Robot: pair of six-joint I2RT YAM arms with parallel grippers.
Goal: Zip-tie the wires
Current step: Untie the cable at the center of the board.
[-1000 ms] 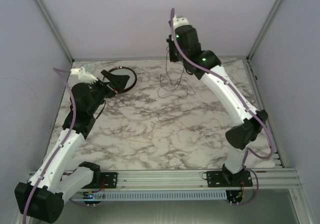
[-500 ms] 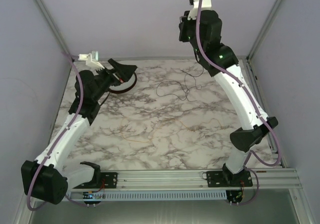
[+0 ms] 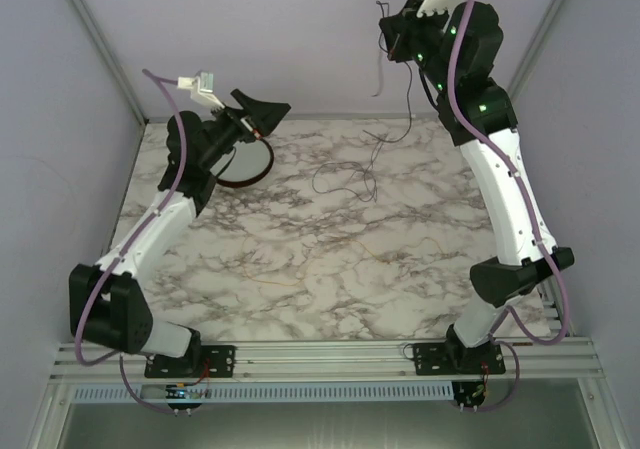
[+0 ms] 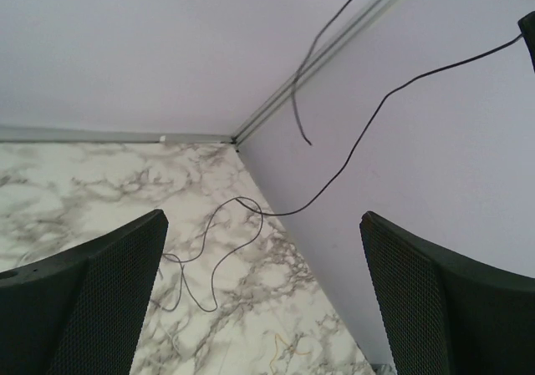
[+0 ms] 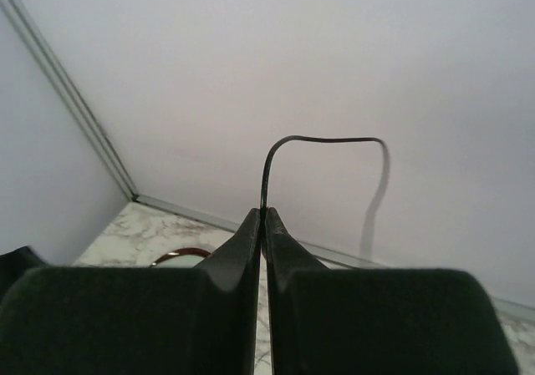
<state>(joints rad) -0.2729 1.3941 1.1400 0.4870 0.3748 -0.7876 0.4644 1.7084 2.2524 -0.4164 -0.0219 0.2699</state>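
Right end effector [image 5: 262,218] clamps the wires [image 5: 276,144], strands dangling below.

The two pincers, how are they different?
The left pincer is wide open; the right pincer is shut. The left pincer holds nothing; the right pincer pinches a thin wire. The right pincer hangs high by the back wall; the left pincer sits lower, near the round dish. Both are black and off the table.

Right arm [image 3: 505,179] stretched up at top right, right gripper [image 3: 392,37] pinched closed; left arm [image 3: 160,224] bent, left gripper [image 3: 262,112] spread wide, upper left
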